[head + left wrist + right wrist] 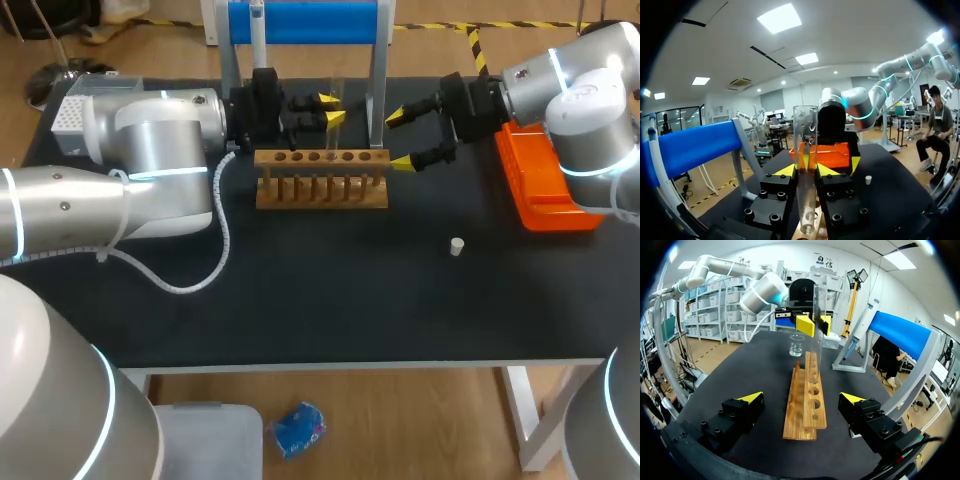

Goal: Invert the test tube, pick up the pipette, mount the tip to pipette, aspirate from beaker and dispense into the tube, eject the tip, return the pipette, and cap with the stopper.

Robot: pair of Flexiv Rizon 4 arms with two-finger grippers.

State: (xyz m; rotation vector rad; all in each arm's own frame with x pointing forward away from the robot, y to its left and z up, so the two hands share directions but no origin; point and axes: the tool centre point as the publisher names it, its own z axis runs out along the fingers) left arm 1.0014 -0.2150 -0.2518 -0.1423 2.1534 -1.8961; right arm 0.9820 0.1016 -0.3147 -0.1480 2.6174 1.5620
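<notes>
The test tube (806,150) is standing upright, pinched from both sides by the left gripper (806,170), whose fingers are closed right on the glass. The open rim is up and the rounded end is down. It's right over the wooden rack (320,190), but I can't tell if the bottom is actually in a hole or just above one.

The right gripper (398,140) is just beside the rack's right end with its fingers spread wide and nothing between them. From its own wrist view it looks straight down the length of the rack, with the left gripper and the tube at the far end.

The small glass beaker (796,345) sits on the bench (300,300) past the rack, on the left arm's side. The pipette (866,322) hangs on the blue-topped stand (305,20) at the back of the bench. The orange bin is over on the right side, partly under the right arm. The little white stopper (456,246) lies by itself on the black bench, in front of the rack and off to the right, well apart from it.
</notes>
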